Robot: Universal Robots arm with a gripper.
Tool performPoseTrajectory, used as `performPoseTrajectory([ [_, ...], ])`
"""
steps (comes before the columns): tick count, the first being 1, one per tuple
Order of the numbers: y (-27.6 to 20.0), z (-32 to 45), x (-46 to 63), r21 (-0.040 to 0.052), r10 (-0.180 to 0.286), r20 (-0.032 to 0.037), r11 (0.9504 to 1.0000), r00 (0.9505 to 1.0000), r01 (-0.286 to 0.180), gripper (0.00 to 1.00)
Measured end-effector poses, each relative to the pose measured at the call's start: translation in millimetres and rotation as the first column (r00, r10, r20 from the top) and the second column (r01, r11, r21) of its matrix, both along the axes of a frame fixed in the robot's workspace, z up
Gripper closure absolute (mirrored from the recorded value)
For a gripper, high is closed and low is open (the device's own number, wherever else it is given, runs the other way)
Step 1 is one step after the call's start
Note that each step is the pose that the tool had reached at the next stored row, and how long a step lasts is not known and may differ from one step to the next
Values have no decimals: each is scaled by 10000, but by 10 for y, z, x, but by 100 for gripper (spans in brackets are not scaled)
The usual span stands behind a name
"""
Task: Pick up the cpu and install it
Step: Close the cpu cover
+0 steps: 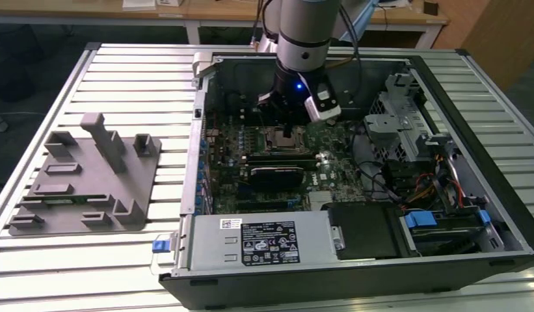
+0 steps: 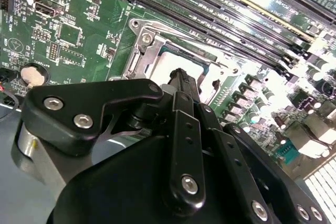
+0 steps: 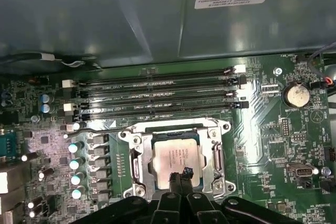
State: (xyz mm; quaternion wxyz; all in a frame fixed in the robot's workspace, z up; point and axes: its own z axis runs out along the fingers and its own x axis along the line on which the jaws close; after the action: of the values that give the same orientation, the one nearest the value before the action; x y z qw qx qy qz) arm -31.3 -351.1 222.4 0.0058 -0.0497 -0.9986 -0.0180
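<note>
The cpu lies flat inside the square metal-framed socket on the green motherboard, silver top facing up. In the second wrist view the cpu shows as a pale square within the socket frame. My gripper hangs right over one edge of the chip, its two black fingers pressed together with the tips at or just above the surface. In the exterior view the gripper reaches down into the open computer case above the socket.
Several memory slots run beside the socket, with capacitors and a coin battery nearby. A black block, power supply and drive cage crowd the case. A grey fixture sits on the slatted table.
</note>
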Motion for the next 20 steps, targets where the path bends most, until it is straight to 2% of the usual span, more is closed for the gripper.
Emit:
performPoseTrajectory([
  [6,0,-33,-60,109,69,298,9999,9995,-72,89],
  [7,1,-42,-70,113,80,324,9999,9994,-83,89],
  [20,6,-88,-216,111,95,326,9999,9994,-98,89],
])
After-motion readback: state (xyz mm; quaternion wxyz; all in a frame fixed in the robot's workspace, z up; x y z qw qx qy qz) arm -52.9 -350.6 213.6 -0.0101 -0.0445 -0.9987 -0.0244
